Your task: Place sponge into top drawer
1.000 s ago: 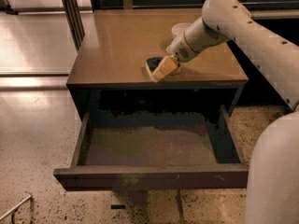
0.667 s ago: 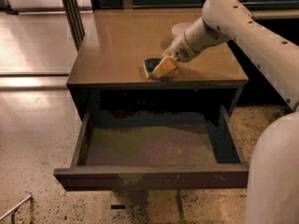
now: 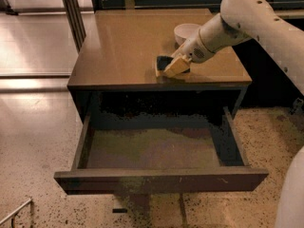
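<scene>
The one camera looks steeply down from close on the near side over the open top drawer [image 3: 161, 179] to the cabinet top [image 3: 123, 51], with the gripper [image 3: 175, 66] at the sponge [image 3: 162, 62] toward the right.

My gripper [image 3: 175, 66] sits at the front edge of the brown cabinet top [image 3: 123, 51], a round white bowl [image 3: 184, 31] just behind it; below, the wide shallow top drawer [image 3: 152, 148] stands open.

white bowl [image 3: 184, 31] at rear of brown cabinet top [image 3: 121, 46], just behind end effector [image 3: 176, 65]; speckled floor [image 3: 33, 141] around.

Likely an office (speckled floor [image 3: 33, 141], brown cabinet [image 3: 118, 46]), hand [image 3: 175, 66] over the cabinet top.
</scene>
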Tool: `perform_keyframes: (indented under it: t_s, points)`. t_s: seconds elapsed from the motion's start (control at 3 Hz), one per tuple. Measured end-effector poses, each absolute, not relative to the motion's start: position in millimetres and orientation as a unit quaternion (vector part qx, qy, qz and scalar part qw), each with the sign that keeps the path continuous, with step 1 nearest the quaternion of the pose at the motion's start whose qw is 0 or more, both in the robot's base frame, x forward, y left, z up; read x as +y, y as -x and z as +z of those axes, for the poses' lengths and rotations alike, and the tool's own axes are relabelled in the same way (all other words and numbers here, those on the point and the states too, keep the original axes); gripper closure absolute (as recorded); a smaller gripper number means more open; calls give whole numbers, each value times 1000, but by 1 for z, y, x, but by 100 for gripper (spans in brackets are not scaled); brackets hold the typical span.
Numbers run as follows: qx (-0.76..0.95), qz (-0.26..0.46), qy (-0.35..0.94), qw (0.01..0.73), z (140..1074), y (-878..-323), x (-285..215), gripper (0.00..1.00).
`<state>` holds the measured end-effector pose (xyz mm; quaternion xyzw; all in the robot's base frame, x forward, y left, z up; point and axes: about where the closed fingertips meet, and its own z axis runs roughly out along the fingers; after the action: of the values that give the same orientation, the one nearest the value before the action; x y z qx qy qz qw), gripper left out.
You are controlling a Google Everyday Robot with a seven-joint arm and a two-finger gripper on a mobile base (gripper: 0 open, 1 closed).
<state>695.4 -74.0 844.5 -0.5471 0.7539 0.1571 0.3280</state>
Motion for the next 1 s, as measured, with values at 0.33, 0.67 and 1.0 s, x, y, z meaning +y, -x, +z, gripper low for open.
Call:
perform_keyframes:
  t_s: [0.33, 0.67, 1.0]
  points:
    - [737, 147, 563, 343, 865, -668, -85, 100]
    - [726, 138, 574, 353, 879, -646, -92, 100]
    - [723, 136, 576, 355, 882, -642, -94, 100]
